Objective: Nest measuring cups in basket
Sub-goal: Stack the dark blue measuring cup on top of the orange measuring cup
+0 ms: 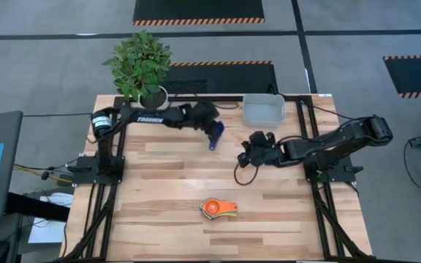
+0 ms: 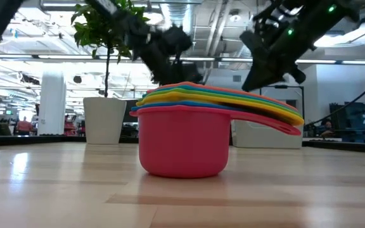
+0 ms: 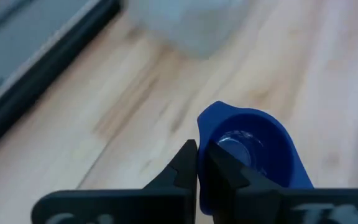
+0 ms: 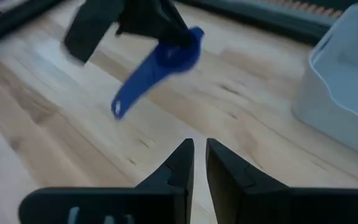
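Our left gripper (image 1: 212,131) is clamped on the dark blue cup (image 1: 214,136), lifted above the table (image 1: 167,190). Our right gripper (image 1: 244,155) waits nearly closed, empty, near the basket (image 1: 263,109).

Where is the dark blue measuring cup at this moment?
In the high view, the dark blue measuring cup hangs from the shut left gripper, at the table's far middle, left of the basket.

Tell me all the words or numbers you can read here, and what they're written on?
"TROSSEN": white letters on the left arm, seen from above.
Pale marks along the bottom edge of both wrist pictures, on the gripper bodies: cut off, unreadable.
Blue measuring cup, basket, stacked cups: no writing visible.
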